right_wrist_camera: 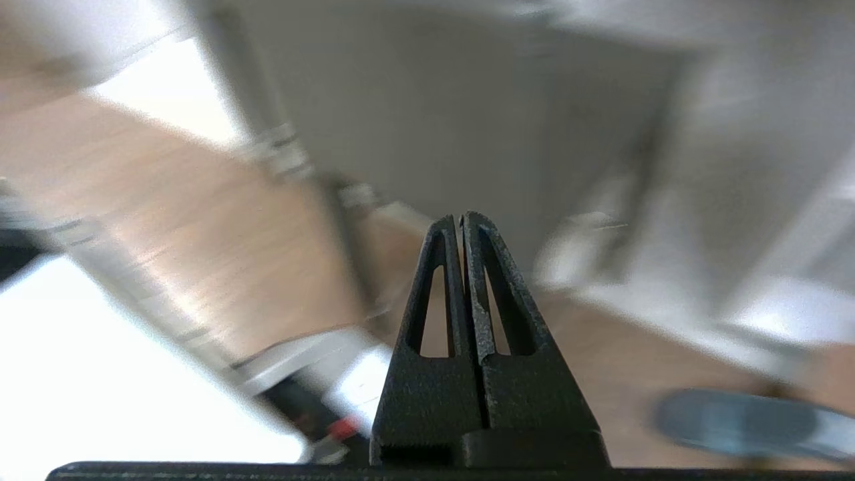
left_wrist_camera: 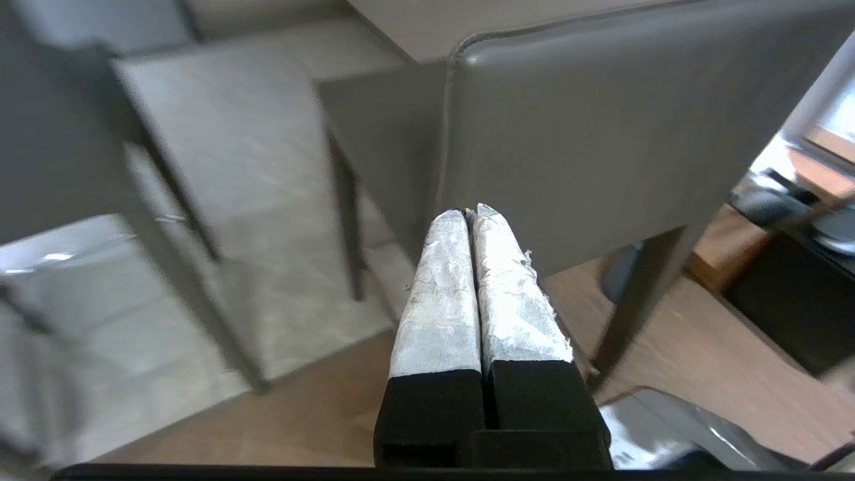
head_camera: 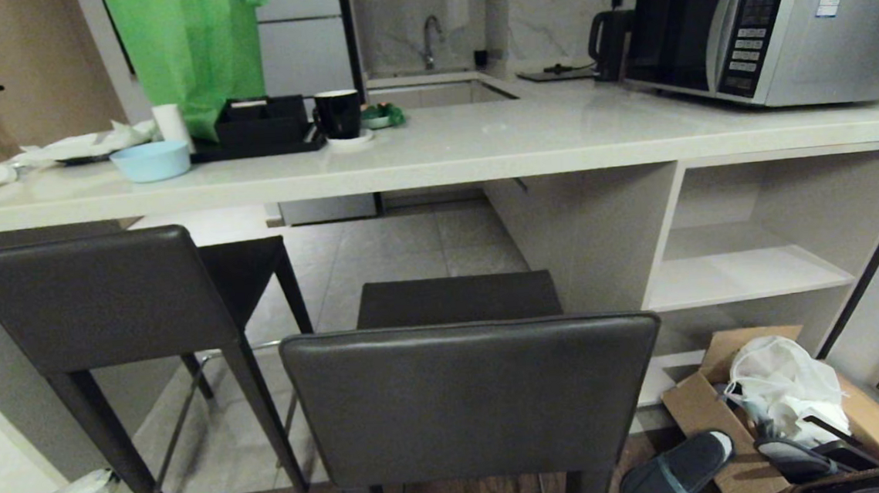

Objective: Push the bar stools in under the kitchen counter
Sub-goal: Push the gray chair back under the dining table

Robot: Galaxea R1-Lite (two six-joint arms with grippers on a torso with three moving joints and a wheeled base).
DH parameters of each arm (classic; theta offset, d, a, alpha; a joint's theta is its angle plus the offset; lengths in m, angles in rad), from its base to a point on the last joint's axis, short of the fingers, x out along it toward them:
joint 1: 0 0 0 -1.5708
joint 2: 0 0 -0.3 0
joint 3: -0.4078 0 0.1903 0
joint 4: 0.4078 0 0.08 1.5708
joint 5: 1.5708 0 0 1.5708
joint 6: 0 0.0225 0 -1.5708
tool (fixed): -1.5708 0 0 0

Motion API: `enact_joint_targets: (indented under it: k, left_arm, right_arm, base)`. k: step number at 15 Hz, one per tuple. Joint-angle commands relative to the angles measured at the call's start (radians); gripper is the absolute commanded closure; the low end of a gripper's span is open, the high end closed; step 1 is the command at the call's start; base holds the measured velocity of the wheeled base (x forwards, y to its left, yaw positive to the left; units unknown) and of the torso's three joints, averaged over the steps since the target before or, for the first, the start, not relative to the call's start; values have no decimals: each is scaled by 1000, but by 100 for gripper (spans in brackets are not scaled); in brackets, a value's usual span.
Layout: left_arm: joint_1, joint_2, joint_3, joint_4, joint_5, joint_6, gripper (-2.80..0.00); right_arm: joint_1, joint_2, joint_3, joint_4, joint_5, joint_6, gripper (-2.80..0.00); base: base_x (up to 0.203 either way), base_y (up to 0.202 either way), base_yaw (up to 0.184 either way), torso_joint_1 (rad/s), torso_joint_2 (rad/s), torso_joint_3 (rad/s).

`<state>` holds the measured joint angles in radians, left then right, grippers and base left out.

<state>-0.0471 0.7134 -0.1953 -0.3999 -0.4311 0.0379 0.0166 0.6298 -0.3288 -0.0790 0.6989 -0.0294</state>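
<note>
Pincers both pressed shut, empty, I reckon set as blunt pushers: left pincer (left_wrist_camera: 471, 212) close behind near stool's backrest (left_wrist_camera: 588, 140), right pincer (right_wrist_camera: 462, 219) over wood floor. Two bar stools: near stool (head_camera: 471, 395) clear of table (head_camera: 433, 158), far stool (head_camera: 103, 297) left, seat partly under. One microwave (head_camera: 768, 22) beyond.

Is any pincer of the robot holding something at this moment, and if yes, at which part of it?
Nothing is held. The left pincer is shut and empty, near the dark grey leather stool backrest. The right pincer is shut and empty too.
</note>
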Motion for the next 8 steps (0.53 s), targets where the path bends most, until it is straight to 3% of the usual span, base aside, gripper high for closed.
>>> enact_joint_targets:
  k: [1, 5, 8]
  left_arm:
    - [-58, 366, 27, -244, -18, -4, 0]
    - [-191, 600, 40, -409, -37, -47, 0]
    - [-236, 696, 42, -464, -36, -44, 0]
  right_arm:
    - [36, 235, -11, -69, 56, 13, 0]
    - [150, 448, -12, -156, 70, 39, 0]
    - [180, 604, -12, -220, 64, 41, 0]
  base:
    - [0, 0, 0, 0, 0, 0]
    - [0, 0, 0, 0, 0, 0]
    - [0, 0, 0, 0, 0, 0]
